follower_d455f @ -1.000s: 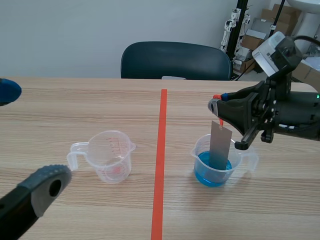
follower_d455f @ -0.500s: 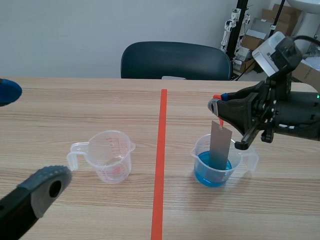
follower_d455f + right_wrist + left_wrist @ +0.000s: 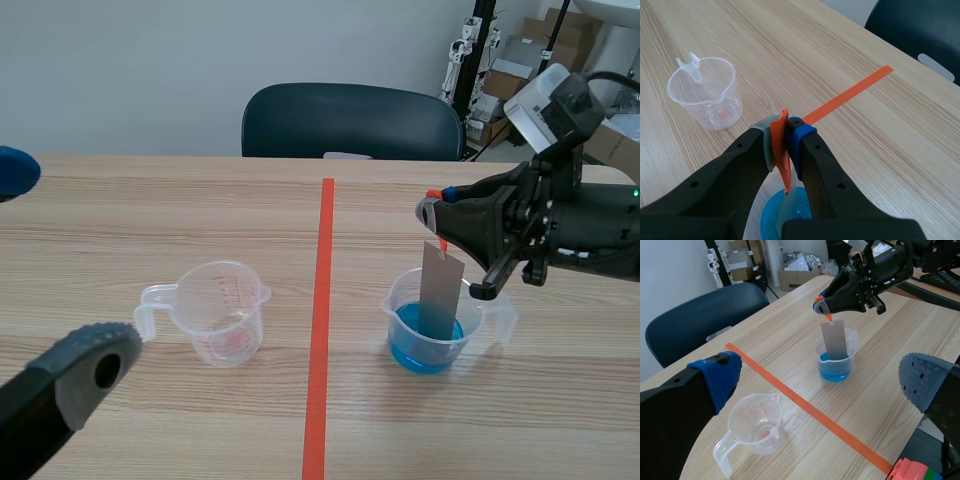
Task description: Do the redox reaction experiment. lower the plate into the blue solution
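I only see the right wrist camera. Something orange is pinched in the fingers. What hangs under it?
Observer: A flat grey metal plate hangs upright from that orange tag, in the right gripper.
Operator: Is it in the blue water?
Observer: Its lower end is inside the clear plastic cup of blue solution, reaching the liquid.
Operator: Where's the other arm?
Observer: The left gripper is open, near the empty clear measuring cup.

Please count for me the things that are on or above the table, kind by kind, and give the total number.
Clear measuring cups: 2, the empty cup and the cup with blue solution
Grey plate with orange tab: 1, held by the right gripper over the blue solution
Total: 3
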Controlling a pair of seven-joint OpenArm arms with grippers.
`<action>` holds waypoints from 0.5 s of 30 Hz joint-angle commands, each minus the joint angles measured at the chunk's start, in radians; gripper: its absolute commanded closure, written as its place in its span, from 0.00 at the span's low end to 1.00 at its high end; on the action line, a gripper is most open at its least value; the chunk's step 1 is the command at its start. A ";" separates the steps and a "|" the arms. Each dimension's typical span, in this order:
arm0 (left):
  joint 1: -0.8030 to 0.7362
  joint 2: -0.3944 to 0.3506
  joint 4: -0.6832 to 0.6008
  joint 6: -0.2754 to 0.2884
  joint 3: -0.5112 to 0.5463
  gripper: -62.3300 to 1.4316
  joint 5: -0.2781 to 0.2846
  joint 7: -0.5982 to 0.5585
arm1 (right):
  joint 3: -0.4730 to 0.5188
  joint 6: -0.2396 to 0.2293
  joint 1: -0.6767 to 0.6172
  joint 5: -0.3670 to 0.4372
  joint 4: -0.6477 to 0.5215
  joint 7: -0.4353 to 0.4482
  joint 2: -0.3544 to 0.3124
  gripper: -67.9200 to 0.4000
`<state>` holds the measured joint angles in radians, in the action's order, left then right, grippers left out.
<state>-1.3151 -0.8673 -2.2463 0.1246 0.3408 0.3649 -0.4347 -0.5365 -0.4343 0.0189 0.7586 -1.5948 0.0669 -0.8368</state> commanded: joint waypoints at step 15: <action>-0.002 0.007 -0.018 0.002 0.000 0.00 -0.002 -0.022 | 0.012 0.000 0.009 0.004 -0.010 0.006 -0.005 0.99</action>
<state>-1.3151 -0.8673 -2.2463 0.1276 0.3408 0.3569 -0.4385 -0.5365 -0.4343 0.0189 0.7586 -1.5948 0.0669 -0.8368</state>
